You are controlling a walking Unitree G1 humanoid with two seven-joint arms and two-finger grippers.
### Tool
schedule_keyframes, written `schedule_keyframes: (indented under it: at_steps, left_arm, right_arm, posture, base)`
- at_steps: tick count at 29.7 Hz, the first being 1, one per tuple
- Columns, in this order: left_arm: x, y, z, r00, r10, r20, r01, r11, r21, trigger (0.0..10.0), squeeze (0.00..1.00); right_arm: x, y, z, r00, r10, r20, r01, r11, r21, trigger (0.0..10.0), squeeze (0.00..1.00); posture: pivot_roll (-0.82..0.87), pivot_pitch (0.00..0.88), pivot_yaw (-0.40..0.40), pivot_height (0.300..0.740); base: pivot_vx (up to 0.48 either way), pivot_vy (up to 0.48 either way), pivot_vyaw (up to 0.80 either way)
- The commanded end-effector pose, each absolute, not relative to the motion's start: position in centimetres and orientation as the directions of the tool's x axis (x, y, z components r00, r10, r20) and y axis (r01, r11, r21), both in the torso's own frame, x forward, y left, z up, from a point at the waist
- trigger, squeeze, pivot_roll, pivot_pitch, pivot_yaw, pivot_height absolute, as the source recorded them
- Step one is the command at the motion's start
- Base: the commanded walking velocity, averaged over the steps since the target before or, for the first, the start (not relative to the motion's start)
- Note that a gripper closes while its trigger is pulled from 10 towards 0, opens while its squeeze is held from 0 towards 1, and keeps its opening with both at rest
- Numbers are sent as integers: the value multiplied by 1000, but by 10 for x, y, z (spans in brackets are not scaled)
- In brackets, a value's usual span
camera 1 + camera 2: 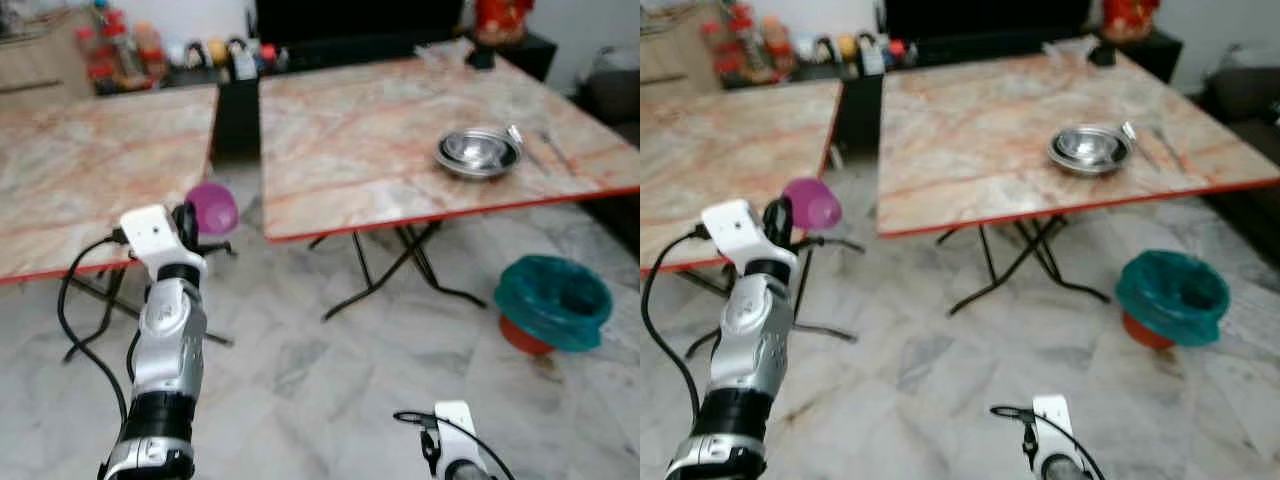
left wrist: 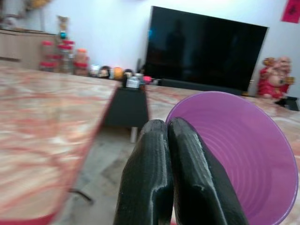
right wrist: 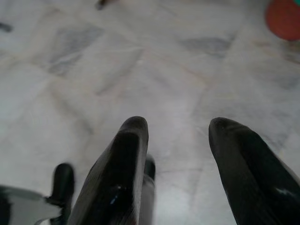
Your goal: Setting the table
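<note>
In the left eye view the left gripper (image 1: pixel 186 222) is raised in front of the robot, its fingers pinched on the rim of a purple cup (image 1: pixel 212 208) that sits just past them. The cup hangs over the gap between two marble-topped folding tables, close to the red edge of the left table (image 1: pixel 90 160). Ahead and to the gripper's right lies the near edge of the right table (image 1: pixel 400 130), with open tabletop behind it. Far to the right on that table rest stacked metal bowls (image 1: pixel 478 152), with cutlery (image 1: pixel 550 148) just to the right of them. Below, the right table's crossed legs (image 1: pixel 395 265) stand on open marble floor (image 1: pixel 330 370). A teal-lined bin (image 1: pixel 553 302) sits on the floor well right of the gripper, below the table's corner.

The right eye view shows the same layout; a black cable (image 1: pixel 660 320) loops beside the left arm.

In the left wrist view the two fingers (image 2: pixel 185 173) are pressed together, gripping the cup's wall, its open mouth facing the camera. Beyond are the gap between the tables, a dark television (image 2: pixel 206 49) and small jars (image 2: pixel 61 56) on a low shelf.

In the right wrist view the right gripper (image 3: pixel 180 136) hangs low over bare floor, fingers spread wide apart, holding nothing.
</note>
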State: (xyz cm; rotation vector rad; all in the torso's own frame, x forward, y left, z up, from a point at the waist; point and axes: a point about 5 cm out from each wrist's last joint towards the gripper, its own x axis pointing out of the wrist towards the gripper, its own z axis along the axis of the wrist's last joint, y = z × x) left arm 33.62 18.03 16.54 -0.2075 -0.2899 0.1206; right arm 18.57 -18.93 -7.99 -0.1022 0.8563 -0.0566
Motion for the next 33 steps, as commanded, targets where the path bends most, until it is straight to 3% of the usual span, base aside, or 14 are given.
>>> schedule_keyframes:
  at_steps: [1, 14, 21, 27, 33]
  left_arm:
    - [337, 180, 172, 944, 147, 295, -79, 970, -229, 10000, 0]
    - [338, 175, 173, 946, 129, 297, -59, 971, -233, 10000, 0]
    - [339, 173, 174, 947, 118, 299, -47, 971, -236, 10000, 0]
    - [339, 171, 174, 949, 97, 298, -25, 971, -238, 10000, 0]
    - [339, 156, 173, 956, -13, 293, 86, 967, -239, 10000, 0]
  right_arm:
    - [187, -193, -79, 655, -113, -747, 50, 993, -105, 10000, 0]
    - [186, -194, -80, 643, -117, -757, 51, 993, -109, 10000, 0]
    - [186, -193, -80, 643, -115, -757, 47, 993, -110, 10000, 0]
    - [186, -193, -79, 650, -114, -752, 47, 993, -110, 10000, 0]
    - [186, -193, -79, 649, -116, -752, 47, 993, -112, 10000, 0]
  posture:
    - [31, 40, 45, 740]
    - [24, 41, 49, 740]
    - [22, 42, 50, 740]
    - [23, 42, 50, 740]
    - [23, 43, 53, 740]
  base:
    - [480, 0, 0]
    - [480, 0, 0]
    - [480, 0, -738]
    - [480, 0, 0]
    - [480, 0, 0]
